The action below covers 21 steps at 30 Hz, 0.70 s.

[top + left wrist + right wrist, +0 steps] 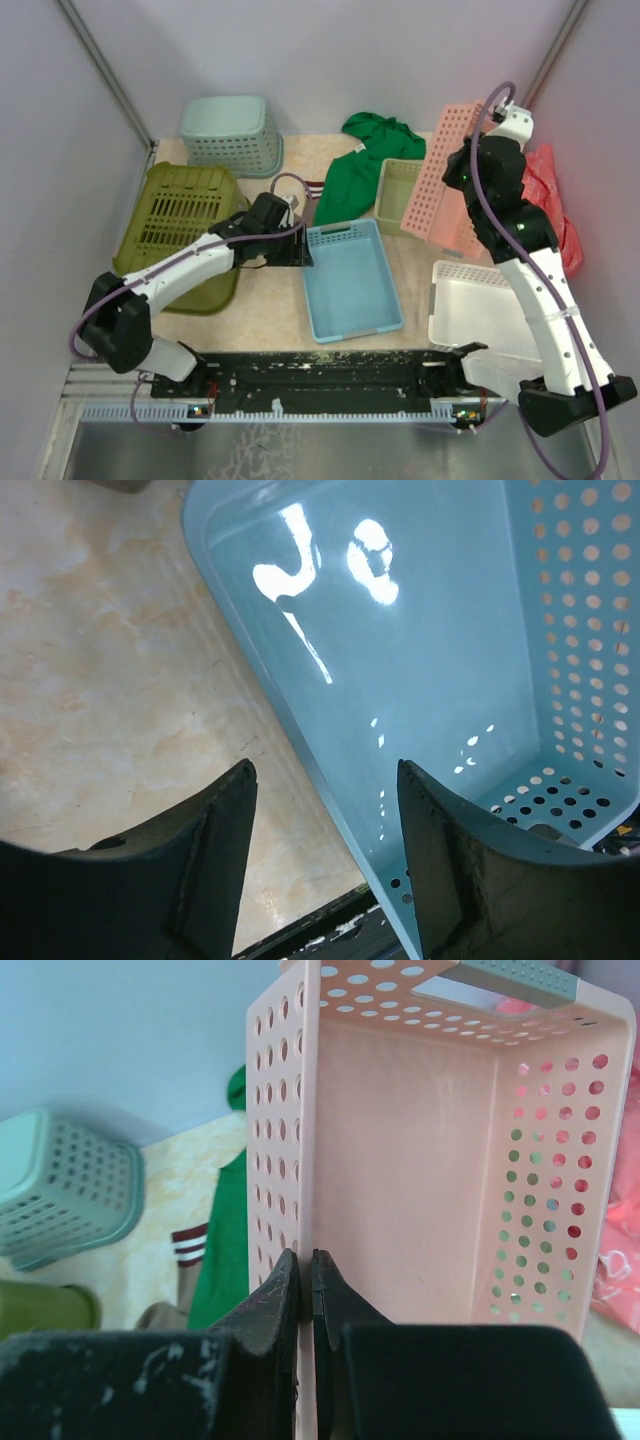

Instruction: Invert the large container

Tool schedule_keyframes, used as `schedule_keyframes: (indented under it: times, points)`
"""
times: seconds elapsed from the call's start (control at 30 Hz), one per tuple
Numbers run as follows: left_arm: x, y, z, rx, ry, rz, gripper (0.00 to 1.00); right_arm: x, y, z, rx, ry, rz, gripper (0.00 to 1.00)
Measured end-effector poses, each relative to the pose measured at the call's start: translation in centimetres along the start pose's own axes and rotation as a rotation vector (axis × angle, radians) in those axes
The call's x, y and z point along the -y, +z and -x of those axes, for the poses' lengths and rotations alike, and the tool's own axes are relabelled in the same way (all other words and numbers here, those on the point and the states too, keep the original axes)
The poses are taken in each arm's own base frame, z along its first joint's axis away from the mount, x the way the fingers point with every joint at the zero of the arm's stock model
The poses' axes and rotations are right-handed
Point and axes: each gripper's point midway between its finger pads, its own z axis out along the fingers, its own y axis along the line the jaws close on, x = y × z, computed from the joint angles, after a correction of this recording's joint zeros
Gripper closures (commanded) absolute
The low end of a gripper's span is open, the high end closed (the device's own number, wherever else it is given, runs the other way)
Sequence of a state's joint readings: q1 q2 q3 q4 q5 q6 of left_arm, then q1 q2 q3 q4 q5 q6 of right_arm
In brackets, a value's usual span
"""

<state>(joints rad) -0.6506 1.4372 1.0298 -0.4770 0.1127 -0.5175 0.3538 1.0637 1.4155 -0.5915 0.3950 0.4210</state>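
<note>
The large olive-green container (178,215) sits at the left of the table, its slotted base facing the top camera; I cannot tell which way up it is. A corner of it shows in the right wrist view (40,1310). My left arm lies across its near right side. My left gripper (304,254) is open, its jaws straddling the left rim of a light blue tray (440,660), one finger inside and one outside (325,780). My right gripper (305,1257) is shut on the side wall of a pink tray (400,1160), held raised and tilted at the back right (445,180).
A teal grid-holed basket (232,133) stands upside down behind the olive one. A green cloth (360,165) and a small pale-green tray (398,185) lie at the back middle. A white basket (480,305) sits at the near right and a red bag (550,190) by the right wall.
</note>
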Motion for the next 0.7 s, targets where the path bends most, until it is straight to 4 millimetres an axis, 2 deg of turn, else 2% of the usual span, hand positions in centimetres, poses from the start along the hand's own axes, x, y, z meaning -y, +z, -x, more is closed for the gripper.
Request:
schedule_keyframes:
  times: [0.1, 0.27, 0.43, 0.53, 0.63, 0.7]
  points:
    - [0.1, 1.4, -1.1, -0.042, -0.013, -0.003, 0.46, 1.5, 1.3, -0.6, -0.017, -0.021, -0.07, 1.0]
    - [-0.6, 3.0, -2.2, -0.086, -0.026, 0.022, 0.49, 2.8, 3.5, -2.5, -0.07, -0.091, -0.163, 1.0]
    - [-3.2, 3.8, -1.8, -0.087, -0.025, 0.105, 0.47, 4.2, 6.3, -4.1, -0.132, -0.182, -0.281, 1.0]
    - [-6.3, 4.3, 0.8, -0.066, -0.059, 0.152, 0.44, 4.7, 7.6, -4.6, -0.146, -0.226, -0.335, 1.0]
    - [-9.8, 4.4, 4.9, -0.023, -0.09, 0.22, 0.36, 5.0, 8.7, -4.9, -0.158, -0.259, -0.364, 1.0]
    - [-11.0, 3.9, 7.9, 0.028, -0.084, 0.26, 0.33, 5.0, 9.4, -5.0, -0.162, -0.28, -0.378, 1.0]
